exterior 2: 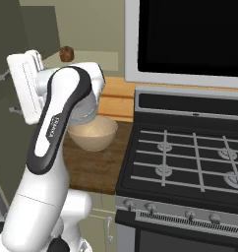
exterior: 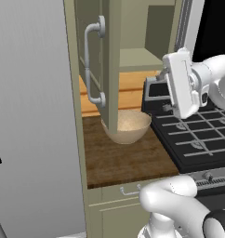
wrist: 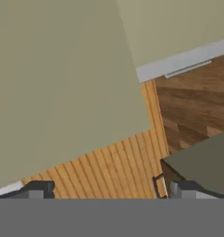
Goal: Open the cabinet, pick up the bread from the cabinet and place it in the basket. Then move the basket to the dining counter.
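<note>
The cabinet (exterior: 137, 58) stands with its door (exterior: 110, 69) swung open, edge-on, its silver bar handle (exterior: 93, 65) facing left. The bread (exterior 2: 67, 53), a small brown chunk, sits on the cabinet shelf. Below, the round tan basket (exterior: 128, 125) (exterior 2: 94, 133) rests on the dark wood worktop, partly behind the door's lower corner. My gripper (exterior 2: 10, 93) (exterior: 164, 88) (wrist: 111, 190) hangs open and empty at shelf height, right of the door and above the basket. The hand view looks past it at the olive door face and the orange backsplash. The dining counter is out of view.
A black stove (exterior: 193, 135) (exterior 2: 190, 157) with grates adjoins the worktop (exterior: 123, 160) on the right, under a dark panel (exterior 2: 190, 34). A grey wall-like side (exterior: 30, 116) fills the left. An orange slatted backsplash (wrist: 114, 162) runs behind the basket.
</note>
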Available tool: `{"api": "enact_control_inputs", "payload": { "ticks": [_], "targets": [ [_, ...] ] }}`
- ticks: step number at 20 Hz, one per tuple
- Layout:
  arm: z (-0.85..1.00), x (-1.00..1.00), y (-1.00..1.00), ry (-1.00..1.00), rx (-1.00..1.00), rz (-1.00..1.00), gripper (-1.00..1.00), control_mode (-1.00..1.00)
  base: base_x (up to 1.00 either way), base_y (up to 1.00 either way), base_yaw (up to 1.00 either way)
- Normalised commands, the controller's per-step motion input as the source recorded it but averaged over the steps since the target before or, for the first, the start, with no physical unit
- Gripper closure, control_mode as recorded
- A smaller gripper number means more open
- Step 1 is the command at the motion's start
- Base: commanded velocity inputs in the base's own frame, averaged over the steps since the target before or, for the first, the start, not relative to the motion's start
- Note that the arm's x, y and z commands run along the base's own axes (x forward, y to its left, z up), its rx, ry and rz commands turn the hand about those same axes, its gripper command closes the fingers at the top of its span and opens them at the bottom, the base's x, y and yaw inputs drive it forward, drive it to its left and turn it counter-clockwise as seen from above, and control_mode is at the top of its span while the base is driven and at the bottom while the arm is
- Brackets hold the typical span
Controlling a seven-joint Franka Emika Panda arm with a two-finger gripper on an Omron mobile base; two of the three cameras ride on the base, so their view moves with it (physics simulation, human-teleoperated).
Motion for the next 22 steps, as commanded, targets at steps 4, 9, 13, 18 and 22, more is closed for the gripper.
{"api": "enact_control_inputs", "payload": {
  "ticks": [4, 9, 13, 18, 22],
  "targets": [
    [-0.77, -0.01, -0.13, -0.56, -0.61, 0.15, -1.00, -1.00, 0.00, 0.00, 0.00],
    [-0.71, 0.16, -0.10, -0.58, -0.78, 0.10, -1.00, -1.00, 0.00, 0.00, 0.00],
    [-0.54, 0.62, -0.45, -0.25, -0.55, -0.01, -1.00, -1.00, 0.00, 0.00, 0.00],
    [-0.12, 0.47, -0.14, -0.27, -0.17, -0.02, -1.00, -1.00, 0.00, 0.00, 0.00],
    [0.00, 0.71, -0.02, -0.05, 0.04, 0.00, -1.00, -1.00, 0.00, 0.00, 0.00]
  ]
}}
